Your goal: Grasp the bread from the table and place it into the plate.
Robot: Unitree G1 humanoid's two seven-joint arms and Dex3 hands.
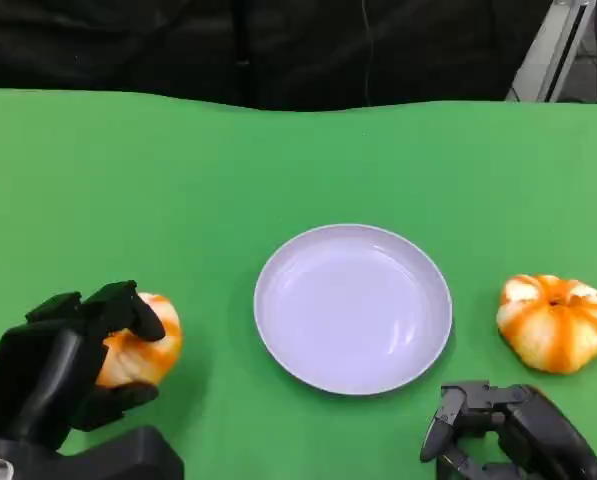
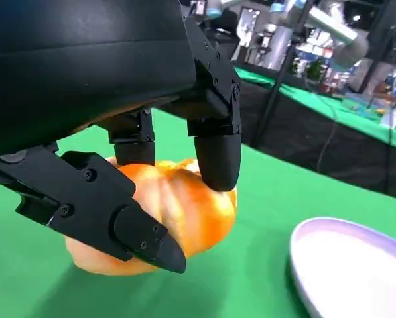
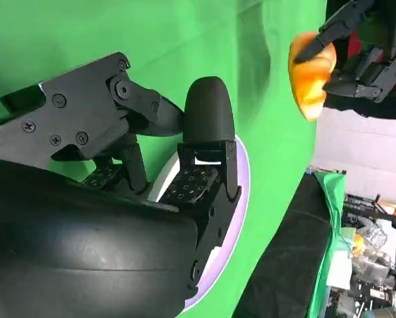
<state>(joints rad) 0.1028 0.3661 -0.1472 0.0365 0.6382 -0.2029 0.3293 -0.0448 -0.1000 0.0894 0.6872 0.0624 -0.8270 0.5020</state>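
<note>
One orange-and-white pumpkin-shaped bread roll lies on the green table [image 1: 128, 180] and another is held just above it, one on each side of the white plate [image 1: 278, 330]. Your left hand [image 1: 63, 365] grips the left bread [image 1: 150, 350]: in the left wrist view, the fingers [image 2: 214, 149] are clamped over its top and a lower finger presses its side. The bread is held just above the table surface, well apart from the plate. The second bread [image 1: 555, 322] rests untouched near the plate's right rim. Your right hand [image 1: 503, 430] holds nothing, fingers loosely curled, slightly apart.
</note>
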